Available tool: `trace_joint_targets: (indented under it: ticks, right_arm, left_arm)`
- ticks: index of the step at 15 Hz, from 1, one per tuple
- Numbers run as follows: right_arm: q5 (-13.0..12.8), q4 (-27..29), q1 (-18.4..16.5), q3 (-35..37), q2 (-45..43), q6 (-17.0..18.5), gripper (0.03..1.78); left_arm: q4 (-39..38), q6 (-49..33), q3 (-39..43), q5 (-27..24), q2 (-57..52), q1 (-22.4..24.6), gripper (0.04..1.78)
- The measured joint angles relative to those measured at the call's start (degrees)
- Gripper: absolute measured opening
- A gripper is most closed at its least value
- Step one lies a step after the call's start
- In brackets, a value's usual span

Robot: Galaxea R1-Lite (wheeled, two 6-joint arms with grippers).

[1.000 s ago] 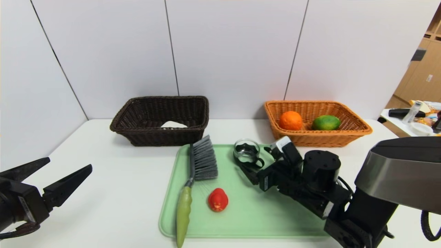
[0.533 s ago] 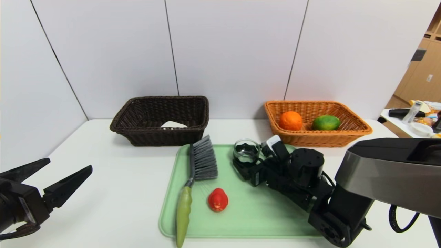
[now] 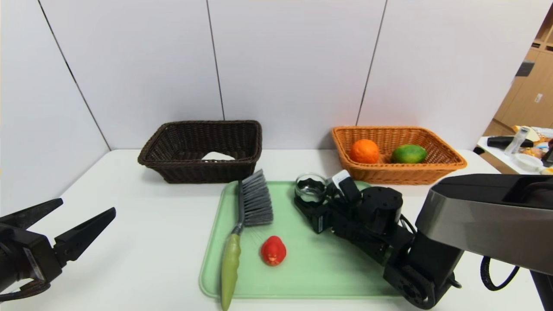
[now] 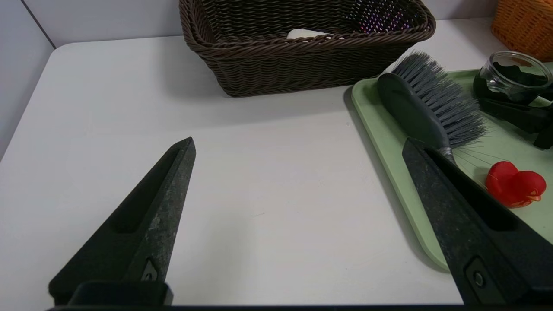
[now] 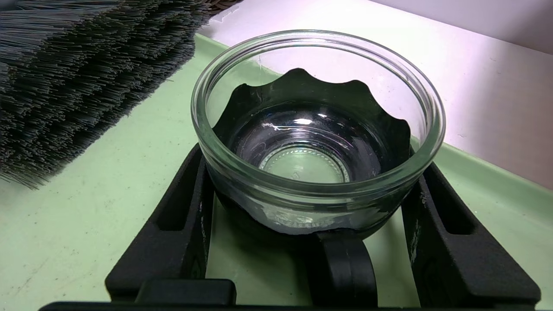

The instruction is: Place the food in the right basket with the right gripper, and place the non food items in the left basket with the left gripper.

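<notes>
The glass cup (image 3: 310,186) with a black handle stands on the green tray (image 3: 328,268). My right gripper (image 3: 313,196) is shut on it, one finger against each side, as the right wrist view shows (image 5: 309,155). The brush (image 3: 255,198) and the red duck toy (image 3: 273,250) lie on the tray. The white bar (image 3: 218,156) lies in the dark left basket (image 3: 173,170). The orange (image 3: 364,151) and the green fruit (image 3: 408,153) sit in the tan right basket (image 3: 440,166). My left gripper (image 3: 86,205) is open and empty over the table's left front.
The tray sits at the table's front centre, with both baskets behind it against the wall. In the left wrist view the brush (image 4: 432,103) and the duck toy (image 4: 514,188) lie inside the tray's rim (image 4: 389,151). A side table with clutter (image 3: 522,151) stands far right.
My right arm has moved left and forward, bringing its fingers around the glass cup. The cup has shifted slightly. The left arm has not moved.
</notes>
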Motion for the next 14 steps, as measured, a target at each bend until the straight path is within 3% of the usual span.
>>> trace_joint_targets:
  ticks: [5, 11, 14]
  right_arm:
    - [0.0, 0.11, 0.07, 0.0, -1.1, -0.55, 1.19]
    - [0.52, 0.27, 1.21, -3.66, -9.97, -2.29, 1.19]
    - [0.62, 8.48, 2.36, -10.72, -15.04, -2.67, 1.19]
  left_arm:
    - [-0.02, 0.11, -0.17, 0.0, 0.0, 0.0, 1.69]
    - [0.0, 0.11, -0.11, 0.0, 0.04, 0.0, 1.69]
    - [-0.02, 0.06, -0.23, -0.01, 0.06, -0.02, 1.69]
